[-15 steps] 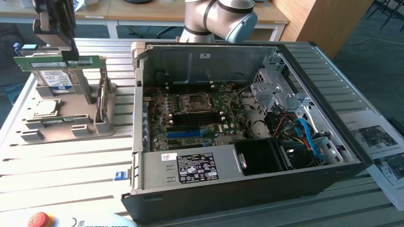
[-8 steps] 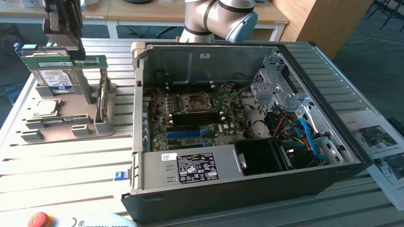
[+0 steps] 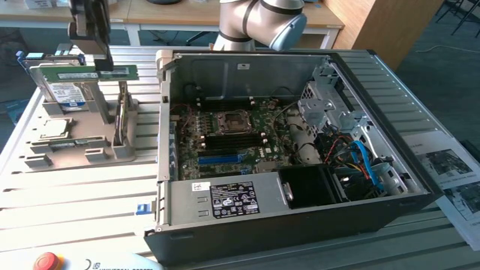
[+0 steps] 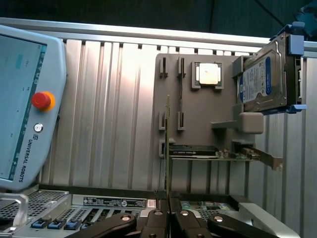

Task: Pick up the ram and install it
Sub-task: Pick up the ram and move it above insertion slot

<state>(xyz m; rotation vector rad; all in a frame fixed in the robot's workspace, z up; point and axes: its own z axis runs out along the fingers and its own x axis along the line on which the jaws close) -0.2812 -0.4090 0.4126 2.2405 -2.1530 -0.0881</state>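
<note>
The ram (image 3: 82,72) is a long green stick with a white label, hanging level above the grey parts holder (image 3: 75,147) at the exterior view's left. My gripper (image 3: 103,65) comes down from above and is shut on the stick's top edge a little right of its middle. In the wrist view the ram (image 4: 167,144) shows edge-on as a thin line running away from the closed fingertips of the gripper (image 4: 168,201), over the holder (image 4: 198,106). The open computer case (image 3: 420,194) lies to the right, its motherboard (image 3: 248,143) carrying a blue slot (image 3: 225,159).
A hard drive (image 3: 64,93) stands upright in the holder, and a silver processor chip (image 3: 54,128) lies on the holder. Another board (image 4: 198,152) rests in the holder. A teach pendant (image 4: 27,104) with a red stop button (image 3: 46,261) sits near the table's front. Papers (image 3: 450,169) lie right of the case.
</note>
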